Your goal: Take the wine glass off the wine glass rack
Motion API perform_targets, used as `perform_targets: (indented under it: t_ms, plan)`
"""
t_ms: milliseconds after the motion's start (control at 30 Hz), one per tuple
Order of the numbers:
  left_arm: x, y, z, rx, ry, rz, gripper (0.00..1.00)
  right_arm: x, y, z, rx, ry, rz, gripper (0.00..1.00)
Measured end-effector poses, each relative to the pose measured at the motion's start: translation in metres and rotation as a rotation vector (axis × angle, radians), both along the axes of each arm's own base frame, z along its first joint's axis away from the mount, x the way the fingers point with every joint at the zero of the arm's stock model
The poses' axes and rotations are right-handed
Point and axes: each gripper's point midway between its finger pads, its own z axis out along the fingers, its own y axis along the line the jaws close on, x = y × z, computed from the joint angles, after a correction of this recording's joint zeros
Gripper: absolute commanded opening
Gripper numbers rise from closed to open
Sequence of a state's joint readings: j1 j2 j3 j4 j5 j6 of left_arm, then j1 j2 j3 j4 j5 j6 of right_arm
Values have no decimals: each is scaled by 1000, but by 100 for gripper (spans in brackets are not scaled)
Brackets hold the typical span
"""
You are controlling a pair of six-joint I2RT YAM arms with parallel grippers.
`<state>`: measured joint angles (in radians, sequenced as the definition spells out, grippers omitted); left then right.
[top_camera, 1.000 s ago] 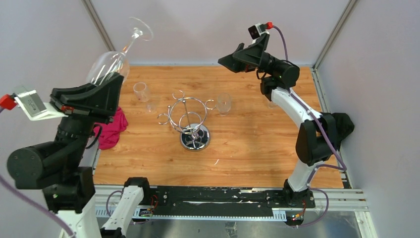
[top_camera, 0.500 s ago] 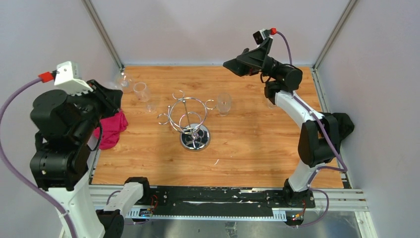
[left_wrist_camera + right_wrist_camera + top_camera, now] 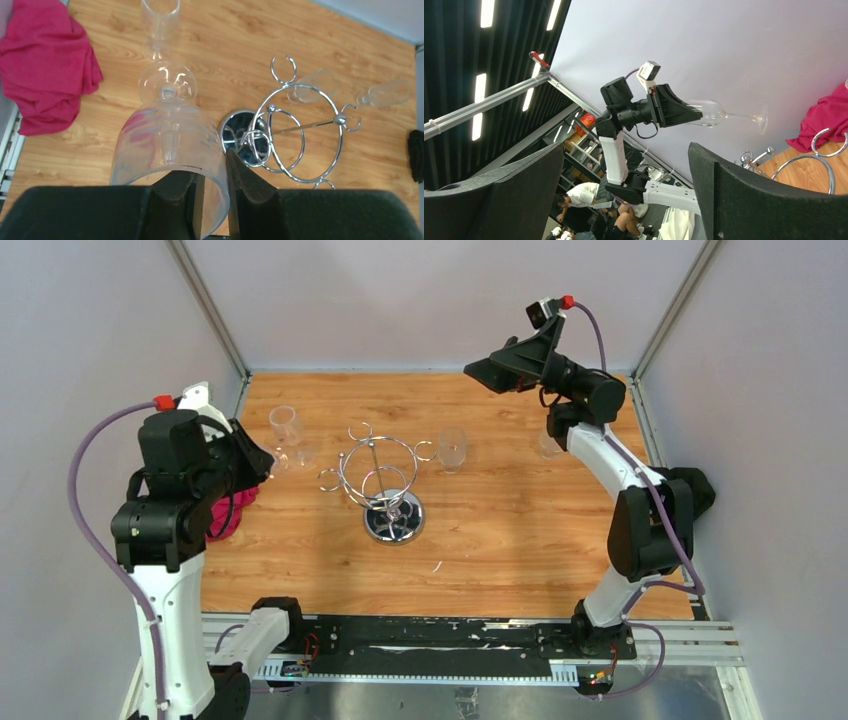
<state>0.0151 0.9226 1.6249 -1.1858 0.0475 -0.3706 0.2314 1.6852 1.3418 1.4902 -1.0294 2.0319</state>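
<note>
At the worktop's (image 3: 500, 530) left edge, left gripper (image 3: 210, 174) clamped narrowly on the bowl wall of the wine glass (image 3: 167, 135) — foot pointing down, apart from the wine glass rack (image 3: 385, 482) at centre, right gripper (image 3: 625, 150) raised far right — jaws wide apart, empty.

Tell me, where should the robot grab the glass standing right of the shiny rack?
Probably grip the glass around its round wall, coming sideways from the right with the open right gripper. It stands upright, and the rack crowds its left side.
</note>
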Motion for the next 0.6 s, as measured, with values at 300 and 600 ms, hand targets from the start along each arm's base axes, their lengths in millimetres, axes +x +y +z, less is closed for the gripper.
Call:
perform_targets:
  t_ms: [300, 600]
  plan:
    - [8, -12, -59, -38, 183, -58, 0, 1, -7, 2, -19, 9, -15, 99]
    - [0, -10, -76, -25, 230, -61, 0, 4, -5, -2, -66, 32, -29, 99]
